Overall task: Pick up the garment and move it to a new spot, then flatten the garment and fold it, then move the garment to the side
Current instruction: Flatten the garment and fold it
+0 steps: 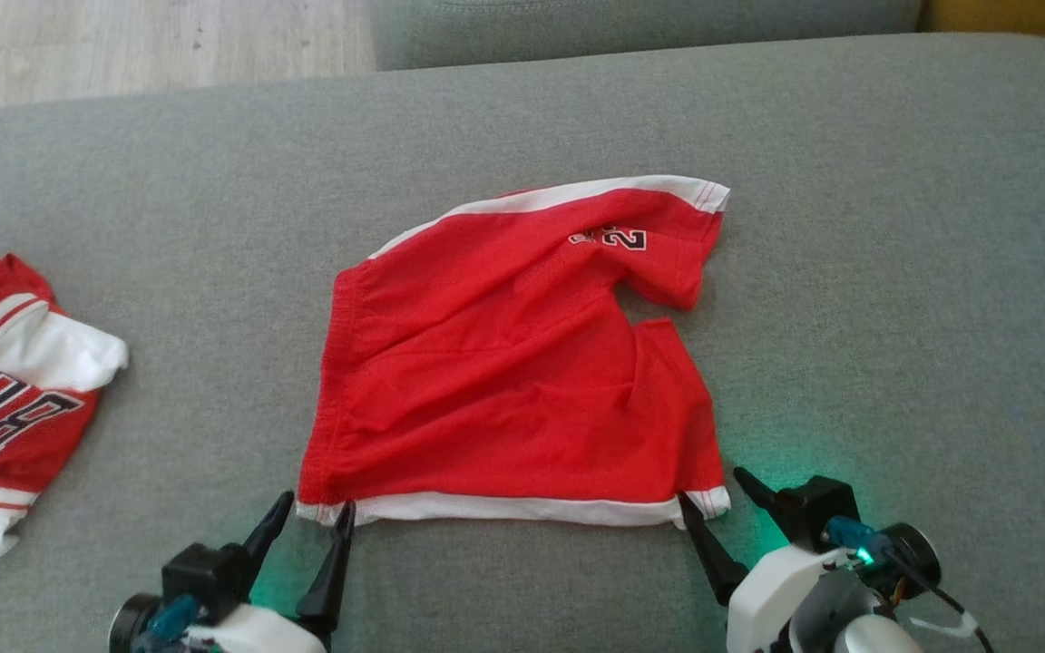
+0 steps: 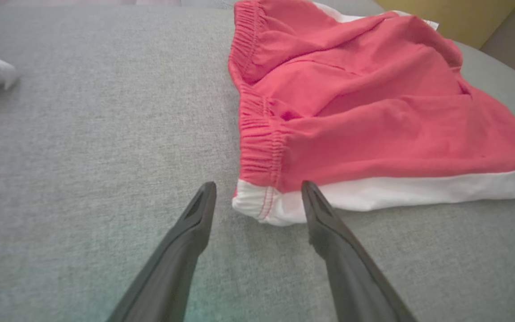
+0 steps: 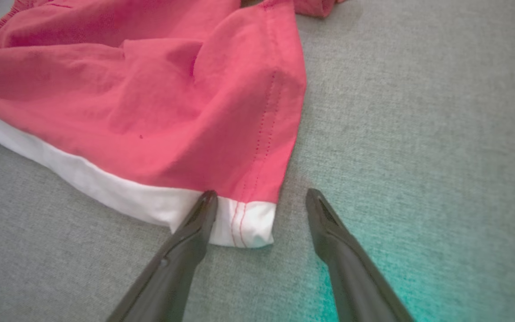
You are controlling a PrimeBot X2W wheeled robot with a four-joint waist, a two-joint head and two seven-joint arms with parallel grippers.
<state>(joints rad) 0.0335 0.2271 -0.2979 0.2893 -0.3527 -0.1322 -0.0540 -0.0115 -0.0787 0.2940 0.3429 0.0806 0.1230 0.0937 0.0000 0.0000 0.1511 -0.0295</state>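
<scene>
at the near edge of the grey cushion (image 1: 894, 317), the left gripper (image 1: 316, 503) is sitting low with its two dark fingers spread apart and nothing pinched between them. in the left wrist view the near left corner of the red shorts (image 1: 504, 363) is lying in the gap between the fingertips, one tip crossing over the white trim (image 1: 504, 508) and the other standing over bare cushion; whether either is touching cloth i cannot tell. toward the near right, the right gripper (image 1: 710, 485) is likewise standing wide open and holding nothing, with the shorts' near right corner lying between its tips. a green glow (image 3: 373, 250) is falling on the cushion beside each gripper.

the shorts are lying in the middle of the cushion, mostly spread out, the white trim running along their near side from one gripper to the other. the gathered waistband (image 1: 341, 363) is facing the cushion's left edge. the far leg is bunching at its right end, showing a dark number print (image 1: 618, 238) beside a second white stripe (image 1: 577, 195) along the far side.

well apart, at the cushion's left edge, a red and white jersey (image 1: 5, 399) is lying crumpled. beyond the far edge another grey cushion (image 1: 640, 27) is showing, with pale wooden floor (image 1: 151, 45) past the far left corner.
</scene>
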